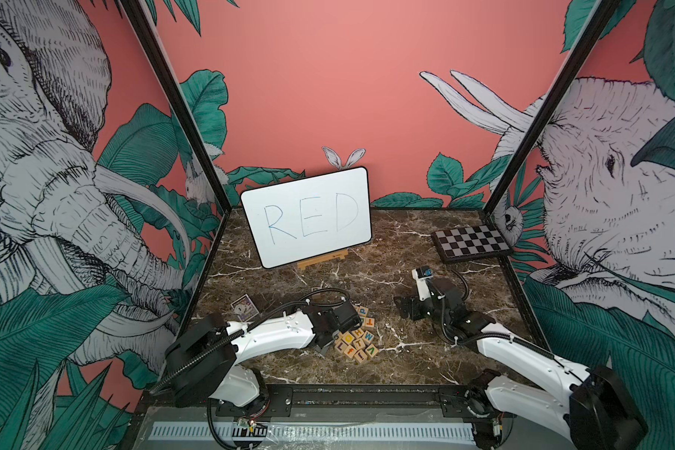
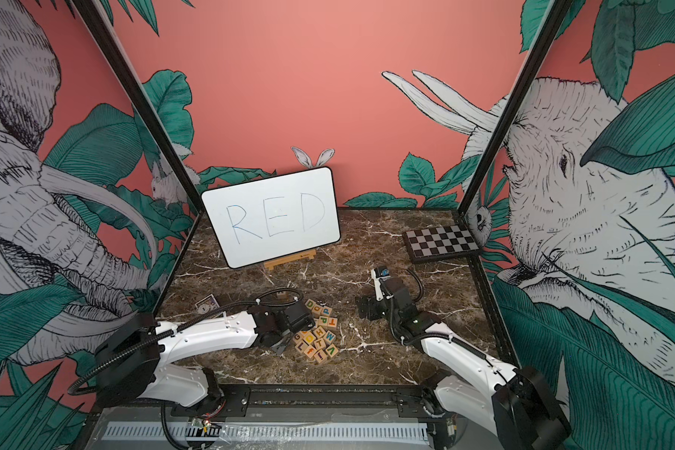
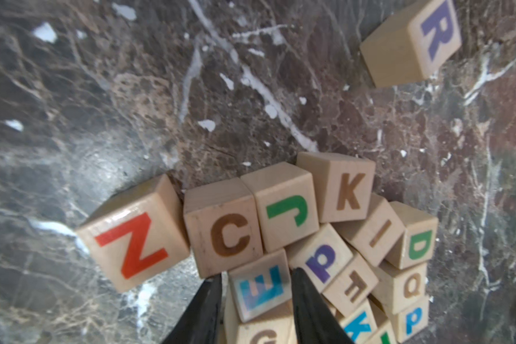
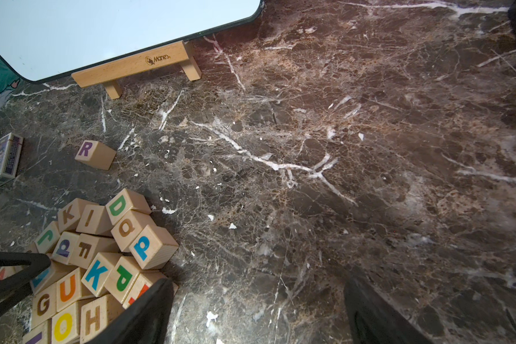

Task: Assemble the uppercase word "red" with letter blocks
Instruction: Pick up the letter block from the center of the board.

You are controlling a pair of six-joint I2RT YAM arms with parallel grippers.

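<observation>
Left gripper (image 3: 256, 274) sits low on the pile of letter blocks (image 1: 357, 339), front-centre of the marble table (image 1: 414, 362). Its two black fingertips (image 3: 209, 303) straddle the E block (image 3: 259, 293), one each side and very close. I can't tell from the wrist view whether they actually clamp it, since the block is slightly blurred. The E is blue and faces up at the camera, the letter turned roughly a quarter turn from the brown C on the C block (image 3: 224, 235) right next to it. These are cubes, so I have no long axis to align on, only letter heading. R block (image 4: 94, 154) sits alone on bare marble, apart from the pile, between it and the easel (image 4: 137, 64). Its purple R faces up with the top of the letter toward the whiteboard (image 1: 304, 218), which has RED handwritten in blue. D block (image 4: 118, 205) is on the pile's edge nearest the whiteboard, against the I block (image 4: 94, 220) and Q block (image 4: 128, 229). Its green D faces up, skewed off the R's heading. The word isn't formed yet: the three are not in a row. Right gripper (image 4: 256, 284) has its jaws spread wide with only marble between them, near the pile's right side. Checkered board (image 1: 470, 241) is in the far right corner. Card box (image 1: 244, 307) is left of the pile.
</observation>
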